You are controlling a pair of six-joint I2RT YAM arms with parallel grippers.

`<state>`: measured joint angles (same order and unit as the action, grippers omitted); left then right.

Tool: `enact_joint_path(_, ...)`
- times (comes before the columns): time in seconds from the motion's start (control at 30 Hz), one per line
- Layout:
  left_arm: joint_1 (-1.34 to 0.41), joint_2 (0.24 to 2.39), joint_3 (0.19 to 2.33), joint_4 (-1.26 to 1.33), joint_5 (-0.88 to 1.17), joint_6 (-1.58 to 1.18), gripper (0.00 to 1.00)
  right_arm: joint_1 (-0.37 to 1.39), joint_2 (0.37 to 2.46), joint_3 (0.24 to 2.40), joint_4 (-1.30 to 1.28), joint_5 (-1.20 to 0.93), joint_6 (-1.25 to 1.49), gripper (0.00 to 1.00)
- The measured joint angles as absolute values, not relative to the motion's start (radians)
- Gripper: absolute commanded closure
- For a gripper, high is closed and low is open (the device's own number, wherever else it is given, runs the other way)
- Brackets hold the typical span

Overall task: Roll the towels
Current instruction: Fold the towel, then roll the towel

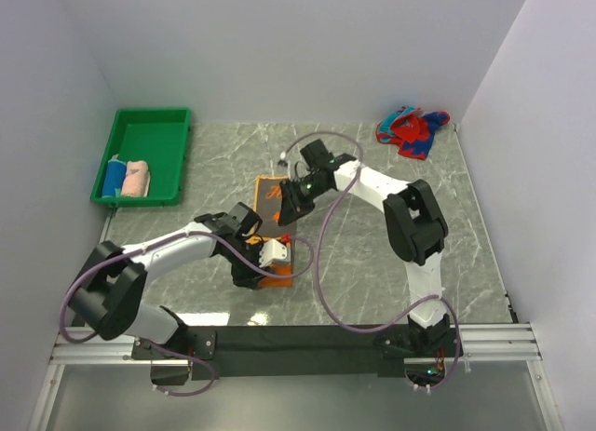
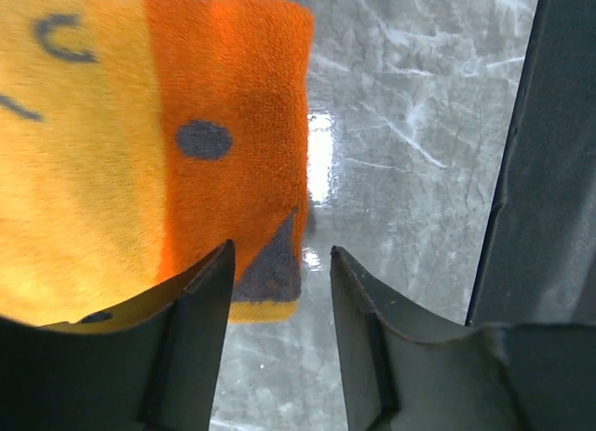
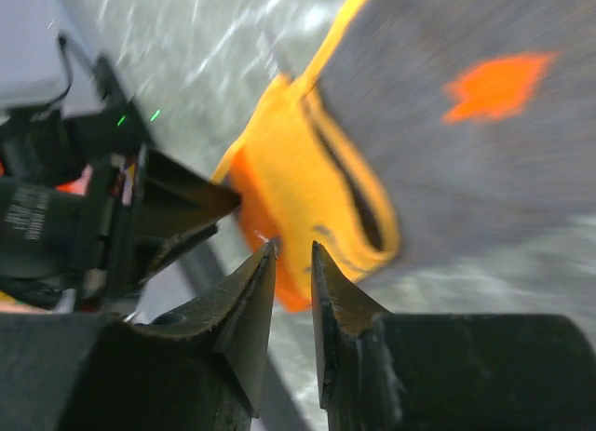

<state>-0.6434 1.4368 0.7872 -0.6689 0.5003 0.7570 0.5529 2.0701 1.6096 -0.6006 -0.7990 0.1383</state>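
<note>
The orange towel [image 1: 276, 228] lies mid-table, partly folded. In the left wrist view its orange face [image 2: 140, 142] fills the upper left. My left gripper [image 2: 279, 254] is open at the towel's near corner, one finger over the cloth, bare table in the gap. In the top view it sits at the towel's near end [image 1: 267, 261]. My right gripper [image 1: 294, 204] hovers over the towel's middle. Its jaws [image 3: 292, 251] stand narrowly open, just short of the orange towel's folded edge [image 3: 307, 189]. The red-and-blue towel [image 1: 410, 130] lies crumpled at the far right.
A green tray [image 1: 149, 133] at the far left holds a blue roll [image 1: 115, 177] and a pale pink roll [image 1: 137, 178]. Walls close in the table on three sides. Purple cables loop over the near table. The left gripper's finger [image 3: 177, 217] shows in the right wrist view.
</note>
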Motion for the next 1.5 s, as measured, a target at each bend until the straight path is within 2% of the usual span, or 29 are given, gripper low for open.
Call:
enact_joint_path(0.23, -0.667, 1.318, 0.727, -0.624, 0.479, 0.754, 0.51, 0.623, 2.12, 1.542, -0.575, -0.906, 0.196, 0.75)
enact_joint_path(0.5, -0.71, 1.335, 0.67, -0.566, 0.428, 0.757, 0.5, 0.633, 2.232, 1.542, -0.571, -0.876, 0.192, 0.79)
enact_joint_path(0.6, -0.715, 1.357, 0.661, -0.529, 0.411, 0.763, 0.64, 0.632, 2.249, 1.543, -0.574, -0.894, 0.192, 0.79)
enact_joint_path(0.63, -0.715, 1.359, 0.66, -0.517, 0.405, 0.767, 0.77, 0.632, 2.249, 1.546, -0.577, -0.892, 0.19, 0.8)
enact_joint_path(0.73, -0.715, 1.364, 0.662, -0.499, 0.392, 0.778, 0.97, 0.632, 2.249, 1.55, -0.585, -0.884, 0.181, 0.8)
enact_joint_path(0.77, -0.715, 1.364, 0.664, -0.504, 0.393, 0.781, 0.99, 0.632, 2.249, 1.551, -0.587, -0.883, 0.176, 0.8)
enact_joint_path(1.1, -0.674, 1.381, 0.814, -0.669, 0.512, 0.763, 0.99, 0.643, 2.236, 1.547, -0.594, -0.865, 0.119, 0.8)
enact_joint_path(1.37, -0.553, 1.449, 0.905, -0.739, 0.63, 0.747, 0.99, 0.665, 2.199, 1.52, -0.593, -0.818, 0.074, 0.8)
enact_joint_path(1.5, -0.478, 1.504, 0.952, -0.746, 0.675, 0.724, 0.99, 0.669, 2.196, 1.522, -0.6, -0.81, 0.057, 0.76)
